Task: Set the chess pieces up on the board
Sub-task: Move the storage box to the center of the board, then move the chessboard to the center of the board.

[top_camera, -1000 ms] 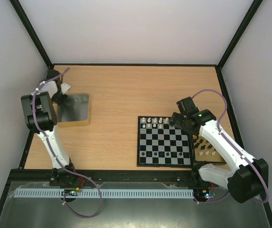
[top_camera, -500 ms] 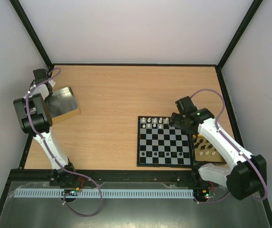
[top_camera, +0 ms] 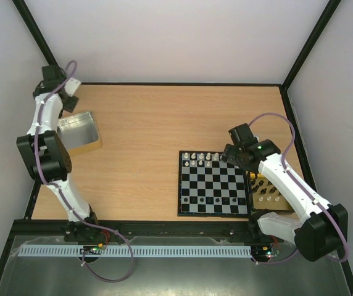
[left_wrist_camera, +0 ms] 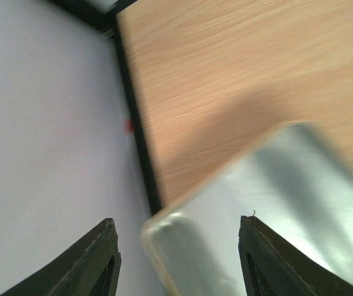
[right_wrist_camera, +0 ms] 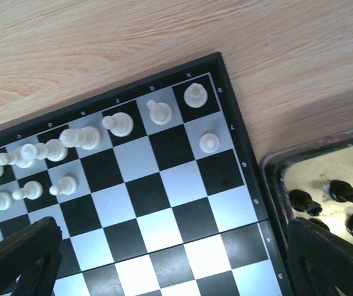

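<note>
Lower right of the overhead view: small square chessboard of black and white checks (top_camera: pixel 213 185), flat on the light wooden worktop (top_camera: pixel 164 117). Along its far two rows, cream chess pieces (right_wrist_camera: pixel 120 123), the back rank lined up, a few pawns in front, gaps among them. On the second row from the near edge, a row of black figures, too small to tell which kind. Just right of the board, shallow gold metal tin (right_wrist_camera: pixel 274 179) with black chess pieces (right_wrist_camera: pixel 340 192) lying loose inside, probably kept there as the supply, within short reach of the right arm. Above the board's far right corner, right claw (right_wrist_camera: pixel 171 231), fingers spread wide, pinching nothing; likely poised there with both tin and squares close by. Far off at upper left, silver rectangular tin lid (top_camera: pixel 79 131) lying by the worktop's edge, seemingly set aside to keep it out of play. Near the lid's far corner, left claw (left_wrist_camera: pixel 176 231), fingers apart, gripping nothing, clear of the metal. Judged more than halfway: white pawn row incomplete, black side about half placed. Next up, by this reading: a careful pinch on one tiny black figure in the tin, without knocking its neighbours.
</note>
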Robot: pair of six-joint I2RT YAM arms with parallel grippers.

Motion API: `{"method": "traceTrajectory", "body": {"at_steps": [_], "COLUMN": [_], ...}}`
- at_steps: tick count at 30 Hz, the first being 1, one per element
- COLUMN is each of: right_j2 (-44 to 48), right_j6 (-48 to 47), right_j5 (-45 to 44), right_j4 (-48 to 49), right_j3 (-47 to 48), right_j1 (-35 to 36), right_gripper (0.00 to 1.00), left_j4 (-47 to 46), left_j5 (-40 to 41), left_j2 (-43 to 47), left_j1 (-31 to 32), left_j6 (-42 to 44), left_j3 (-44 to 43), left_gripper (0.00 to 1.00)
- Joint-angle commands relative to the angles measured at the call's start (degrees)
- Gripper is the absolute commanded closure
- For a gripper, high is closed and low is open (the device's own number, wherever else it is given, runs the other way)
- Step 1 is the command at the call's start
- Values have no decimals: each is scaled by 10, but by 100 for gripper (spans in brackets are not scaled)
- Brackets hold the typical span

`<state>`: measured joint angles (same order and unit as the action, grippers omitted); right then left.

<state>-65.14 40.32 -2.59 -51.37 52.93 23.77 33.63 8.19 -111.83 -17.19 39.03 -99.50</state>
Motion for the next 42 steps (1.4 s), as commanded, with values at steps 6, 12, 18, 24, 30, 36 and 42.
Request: {"method": "traceTrajectory", "body": {"at_steps": [6,12,18,24,30,36,42], "right_j2": [12,11,-20,-54,-152,-243,-277], "right_j6": [69,91,102,65,32,24,18], "right_j5": [-96,-64,-99,-72,2,39,58], "right_j4": [-113,-102,-101,-53,5,44,50], "right_j3": [36,30,51,61,74,95,109], "right_j1": [1,1,-30,-143,-218,-237,-243], "right_gripper": [12,17,33,66,98,98,98], "left_j4": [181,221,224,215,219,209,205], "left_j5": [-181,-264,-287,-314,-342,-340,-379], "left_j2": [185,192,176,166,150,138,107], "left_j1": [229,325,357,369,404,443,453], "left_j6": [-61,-73,-84,-108,-122,-123,-124], "left_j3": [180,238,254,260,260,277,293], "left_gripper": [49,61,73,93,98,98,98]}}
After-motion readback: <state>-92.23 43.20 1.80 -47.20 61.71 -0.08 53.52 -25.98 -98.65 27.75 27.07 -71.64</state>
